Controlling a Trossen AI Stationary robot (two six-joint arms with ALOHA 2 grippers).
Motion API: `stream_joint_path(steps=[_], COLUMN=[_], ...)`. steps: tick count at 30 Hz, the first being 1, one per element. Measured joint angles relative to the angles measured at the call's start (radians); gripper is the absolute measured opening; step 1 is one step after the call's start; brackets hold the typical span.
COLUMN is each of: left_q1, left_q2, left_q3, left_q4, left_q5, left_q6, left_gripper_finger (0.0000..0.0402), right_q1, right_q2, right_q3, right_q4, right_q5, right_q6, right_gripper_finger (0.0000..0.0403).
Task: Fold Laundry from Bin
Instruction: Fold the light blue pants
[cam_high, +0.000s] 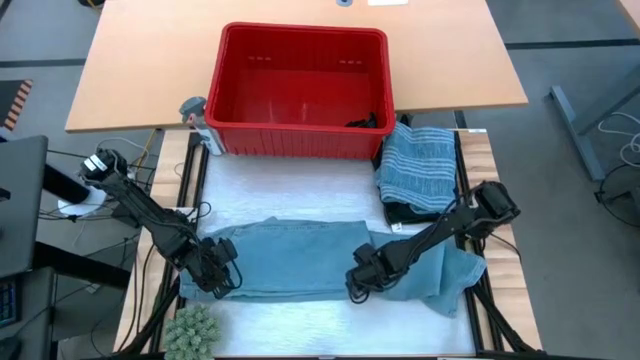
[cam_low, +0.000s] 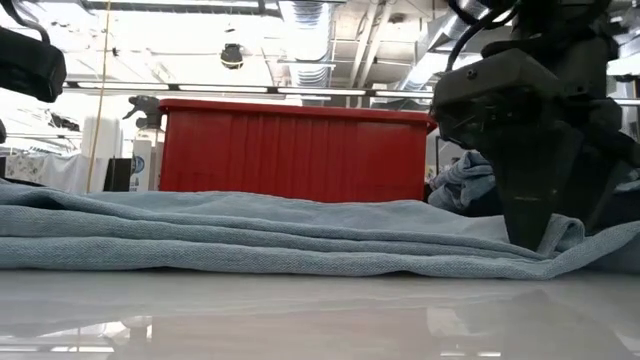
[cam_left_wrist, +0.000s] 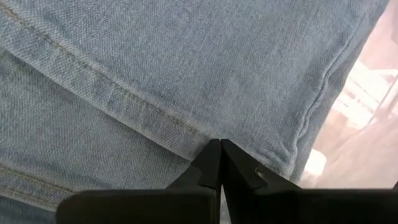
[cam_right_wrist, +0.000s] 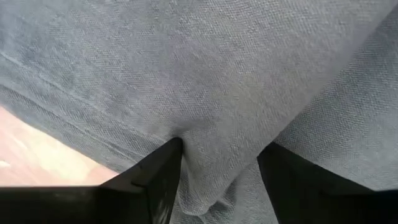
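Flanking bin, striped laundry, spray bottle

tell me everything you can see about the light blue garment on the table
The light blue garment looks like denim-weave cloth with stitched seams, lying spread flat and partly folded across the white table top, in front of the red bin. The left hand is shut at its left edge; the right hand, fingers apart, presses into the fabric.

A wooden table is seen behind the white work surface. A grey spray bottle stands at its edge. A green spiky ball lies nearest the front.
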Motion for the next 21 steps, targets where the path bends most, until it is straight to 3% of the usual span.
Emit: stream_joint_path(steps=[4,10,14,21], left_q1=[0.0,0.0,0.0,0.0], left_q2=[0.0,0.0,0.0,-0.001], left_q3=[0.0,0.0,0.0,0.0], left_q4=[-0.002,-0.004,-0.004,-0.009], left_q5=[-0.002,-0.004,-0.006,-0.026], left_q6=[0.005,0.029,0.05,0.065], left_gripper_finger=[0.0,0.0,0.0,0.0], right_q1=[-0.024,-0.068,-0.079,-0.08], right_q2=[-0.008,-0.037,-0.062,-0.148], right_q3=[0.0,0.003,0.001,0.018], right_q4=[-0.008,-0.253,-0.279,-0.255], right_q5=[-0.024,-0.029,-0.038,0.084], right_q6=[-0.029,-0.105,-0.132,-0.079], right_gripper_finger=[0.023,0.0226,0.0231,0.0234])
